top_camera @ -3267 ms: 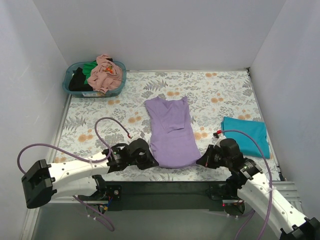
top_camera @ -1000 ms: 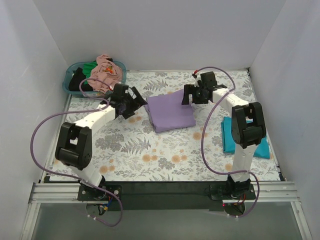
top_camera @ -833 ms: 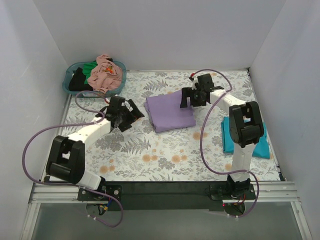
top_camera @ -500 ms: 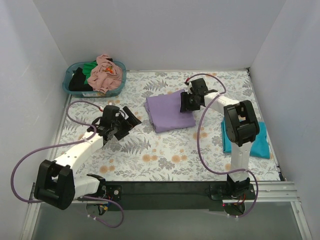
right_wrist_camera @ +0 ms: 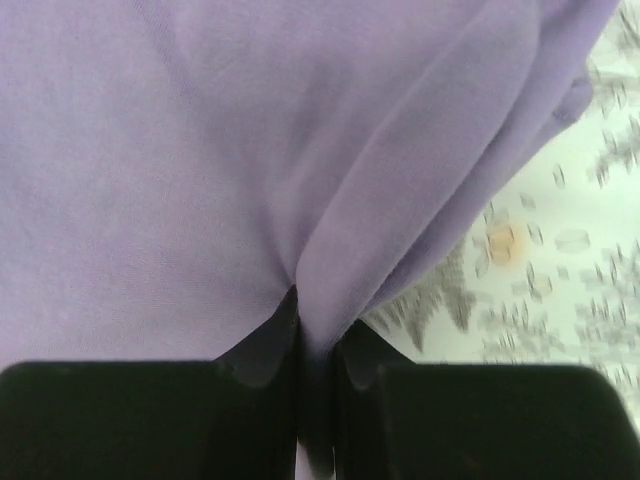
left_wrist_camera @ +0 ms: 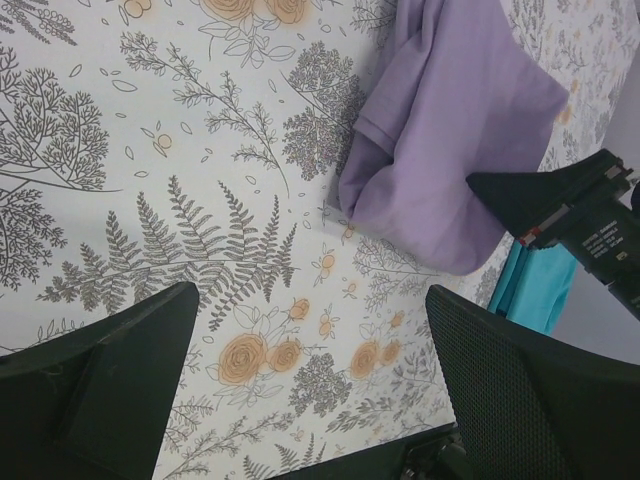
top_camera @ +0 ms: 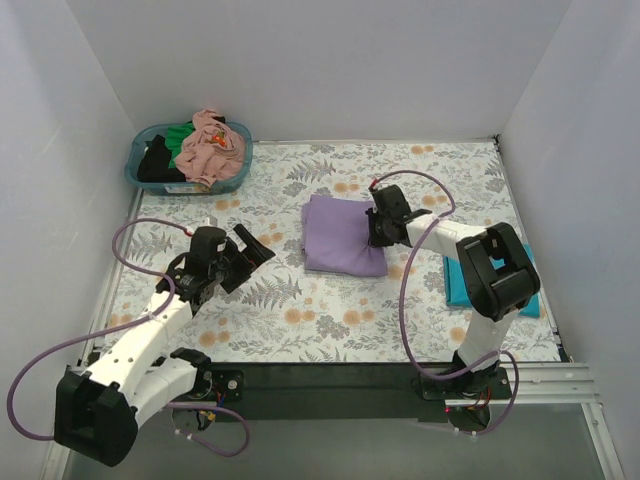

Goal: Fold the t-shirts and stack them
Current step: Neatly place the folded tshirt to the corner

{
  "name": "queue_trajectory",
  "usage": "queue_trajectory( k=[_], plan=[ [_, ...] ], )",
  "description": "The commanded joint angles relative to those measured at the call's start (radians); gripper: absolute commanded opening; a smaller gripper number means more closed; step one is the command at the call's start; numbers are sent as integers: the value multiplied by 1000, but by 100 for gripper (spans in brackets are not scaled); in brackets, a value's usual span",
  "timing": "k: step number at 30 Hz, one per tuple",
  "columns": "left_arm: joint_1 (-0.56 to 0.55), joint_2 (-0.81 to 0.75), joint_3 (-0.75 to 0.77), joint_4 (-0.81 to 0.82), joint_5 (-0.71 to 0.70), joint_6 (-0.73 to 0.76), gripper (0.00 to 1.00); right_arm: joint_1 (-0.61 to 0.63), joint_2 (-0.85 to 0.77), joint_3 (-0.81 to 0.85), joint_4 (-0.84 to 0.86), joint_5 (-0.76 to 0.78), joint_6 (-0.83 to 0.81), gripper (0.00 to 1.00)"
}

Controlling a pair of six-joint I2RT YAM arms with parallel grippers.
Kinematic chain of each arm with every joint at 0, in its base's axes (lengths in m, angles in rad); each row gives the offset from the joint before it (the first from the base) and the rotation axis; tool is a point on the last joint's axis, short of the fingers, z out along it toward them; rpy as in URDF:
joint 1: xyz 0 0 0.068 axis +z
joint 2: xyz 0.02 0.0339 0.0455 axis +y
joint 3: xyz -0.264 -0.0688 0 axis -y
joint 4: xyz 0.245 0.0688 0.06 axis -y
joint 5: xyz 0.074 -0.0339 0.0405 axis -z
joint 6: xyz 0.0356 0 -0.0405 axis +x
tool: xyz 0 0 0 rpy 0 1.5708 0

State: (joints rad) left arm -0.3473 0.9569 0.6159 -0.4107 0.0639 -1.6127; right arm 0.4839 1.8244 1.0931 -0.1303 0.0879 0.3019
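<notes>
The folded lavender-purple t-shirt (top_camera: 341, 236) lies mid-table; it also shows in the left wrist view (left_wrist_camera: 462, 140). My right gripper (top_camera: 379, 230) is shut on its right edge, a pinch of purple cloth (right_wrist_camera: 330, 250) bunched between the fingers (right_wrist_camera: 262, 350). A teal-blue t-shirt (top_camera: 520, 291) lies folded at the right, partly behind the right arm. Salmon-pink (top_camera: 212, 148), green (top_camera: 180, 134) and black (top_camera: 155, 165) t-shirts are heaped in the basket. My left gripper (top_camera: 248, 258) is open over bare cover, left of the purple shirt, holding nothing.
The teal plastic basket (top_camera: 140, 178) stands at the far left corner. The grey floral table cover (top_camera: 340, 310) spans the table. White walls close in on three sides. A purple cable (top_camera: 425, 180) loops above the right arm.
My right gripper has shut on the purple shirt's right edge and begun to drag it nearer, rumpling it. The left arm has pulled back toward the near left, gripper still open.
</notes>
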Motion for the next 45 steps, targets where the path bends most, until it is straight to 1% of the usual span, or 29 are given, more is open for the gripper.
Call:
queue_trajectory(
  k=[1,6,8,11,13,22,24,32,36,39,45],
  plan=[
    [-2,-65,-15,-45,2,0,98,1,-104,-108,-115,130,20,1],
    [-2,-116,-34,-69,-7,7,98,1,-281,-220,-216,216,-35,1],
    [-4,-124,-35,-74,-6,8,98,-2,-353,-248,-278,282,-58,1],
    [-4,-127,-30,-80,-7,14,98,-17,-418,-248,-383,398,-84,1],
    [-4,-126,-25,-79,-12,19,98,-30,-451,-242,-420,465,-107,1],
    [-2,-87,8,-83,-27,30,98,-64,-543,-154,-518,582,-237,1],
    [-4,-81,15,-83,-27,31,98,-73,-559,-128,-555,589,-259,1],
    [-2,-73,38,-92,-41,48,98,-126,-634,-50,-601,553,-329,1],
    [-2,-70,44,-91,-36,50,98,-154,-640,-9,-647,536,-343,1],
    [-2,-67,42,-82,-38,48,98,-166,-636,24,-699,579,-336,1],
    [-2,-56,41,-79,-39,48,98,-192,-631,108,-749,567,-363,1]
  ],
)
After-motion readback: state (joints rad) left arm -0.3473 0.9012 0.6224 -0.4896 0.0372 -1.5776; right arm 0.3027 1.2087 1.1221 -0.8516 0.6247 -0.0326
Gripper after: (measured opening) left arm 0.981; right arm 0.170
